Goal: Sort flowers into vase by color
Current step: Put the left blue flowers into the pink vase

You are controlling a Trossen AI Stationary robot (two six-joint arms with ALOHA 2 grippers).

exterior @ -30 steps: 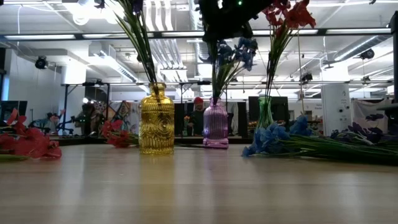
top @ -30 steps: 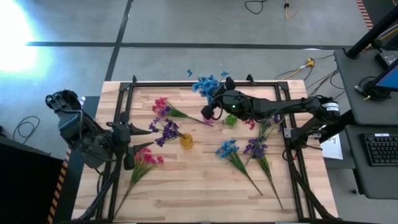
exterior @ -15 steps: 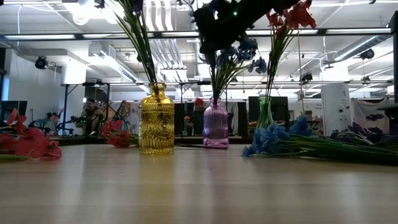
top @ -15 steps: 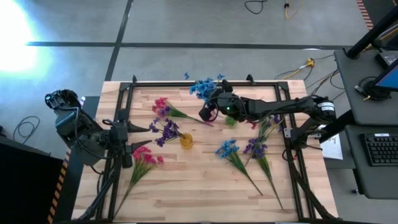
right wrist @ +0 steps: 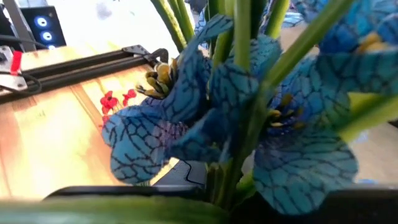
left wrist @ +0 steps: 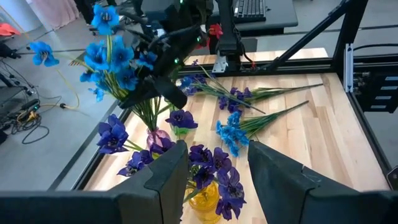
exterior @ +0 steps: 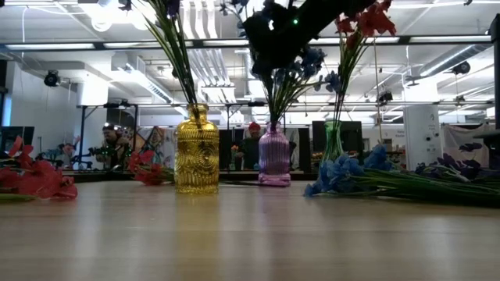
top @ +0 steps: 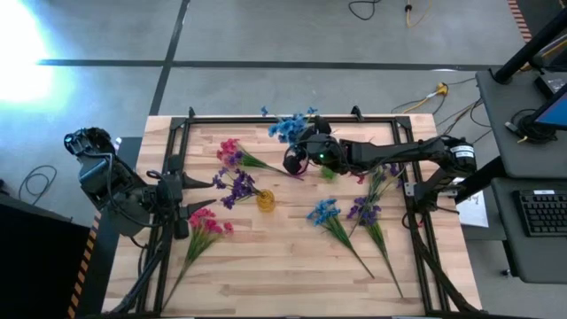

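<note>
My right gripper (top: 298,158) pinches the blue sprig (top: 285,127) over the pink vase (exterior: 274,156). A tilted stem could tip it. Left gripper (top: 190,193) waits, jaws apart.

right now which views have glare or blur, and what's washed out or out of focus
High view: a white glare patch burns out the floor at the upper left; the table is evenly lit. Low view: ceiling lights leave the right arm a dark silhouette. Right wrist view: the blue flowers fill the frame, partly blurred.
</note>
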